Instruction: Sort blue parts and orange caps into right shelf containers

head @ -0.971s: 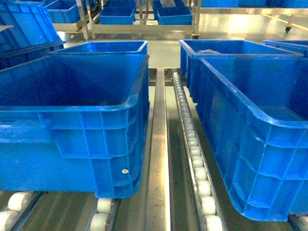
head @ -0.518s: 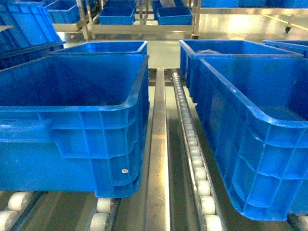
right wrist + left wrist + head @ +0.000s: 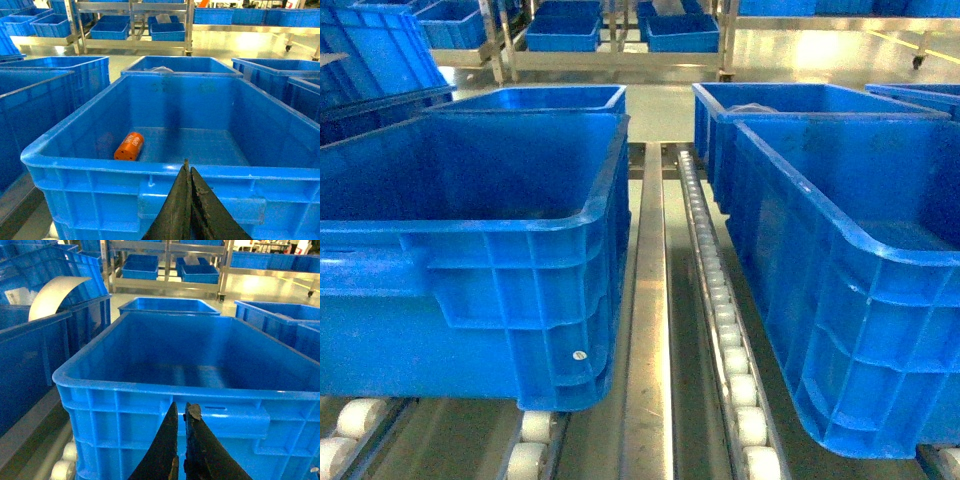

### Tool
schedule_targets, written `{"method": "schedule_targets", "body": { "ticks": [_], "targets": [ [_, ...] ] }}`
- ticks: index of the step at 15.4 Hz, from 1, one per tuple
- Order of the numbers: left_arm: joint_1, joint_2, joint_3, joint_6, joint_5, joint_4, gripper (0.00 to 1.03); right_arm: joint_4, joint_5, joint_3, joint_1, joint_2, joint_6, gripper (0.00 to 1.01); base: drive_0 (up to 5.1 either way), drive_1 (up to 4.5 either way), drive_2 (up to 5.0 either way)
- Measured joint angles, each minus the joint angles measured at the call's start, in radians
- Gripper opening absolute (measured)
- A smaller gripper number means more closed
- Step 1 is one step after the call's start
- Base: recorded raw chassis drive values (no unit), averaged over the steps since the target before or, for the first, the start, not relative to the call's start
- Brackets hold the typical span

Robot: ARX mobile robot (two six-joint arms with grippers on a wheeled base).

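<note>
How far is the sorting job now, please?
Done: one orange plastic cylinder cap lies on its side in the big blue plastic bin ahead of the right end effector. In hand: nothing; both the right and the left end effector are shut and empty. Left: the other big blue bin looks empty, and no blue parts are visible, so most sorting seems ahead.

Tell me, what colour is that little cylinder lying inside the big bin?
Orange cylinder, pale lettering on its side; right wrist view shows it best.
</note>
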State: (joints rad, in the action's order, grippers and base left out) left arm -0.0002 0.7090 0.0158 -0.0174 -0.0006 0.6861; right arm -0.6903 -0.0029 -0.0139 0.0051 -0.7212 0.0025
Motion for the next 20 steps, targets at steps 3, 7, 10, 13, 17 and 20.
{"method": "schedule_targets", "body": {
  "ticks": [3, 7, 10, 13, 17, 20],
  "targets": [
    [0.0, -0.153, -0.005, 0.0, 0.0, -0.142, 0.02, 0.138, 0.0, 0.001, 0.0, 0.156, 0.0, 0.01, 0.0, 0.0, 0.0],
    [0.0, -0.248, -0.005, 0.0, 0.0, -0.23, 0.02, 0.226, 0.0, 0.001, 0.0, 0.254, 0.0, 0.01, 0.0, 0.0, 0.0],
    [0.0, -0.29, -0.005, 0.0, 0.0, -0.271, 0.02, 0.267, 0.0, 0.001, 0.0, 0.295, 0.0, 0.01, 0.0, 0.0, 0.0],
    [0.0, -0.386, -0.005, 0.0, 0.0, -0.363, 0.02, 0.362, 0.0, 0.001, 0.0, 0.392, 0.0, 0.01, 0.0, 0.0, 0.0],
    [0.0, -0.676, -0.005, 0.0, 0.002, -0.702, 0.02, 0.693, 0.001, 0.001, 0.0, 0.669, 0.0, 0.01, 0.0, 0.0, 0.0],
    [0.0, -0.698, -0.005, 0.003, 0.0, -0.694, 0.02, 0.697, 0.002, 0.001, 0.0, 0.716, 0.0, 0.01, 0.0, 0.0, 0.0]
  ]
}}
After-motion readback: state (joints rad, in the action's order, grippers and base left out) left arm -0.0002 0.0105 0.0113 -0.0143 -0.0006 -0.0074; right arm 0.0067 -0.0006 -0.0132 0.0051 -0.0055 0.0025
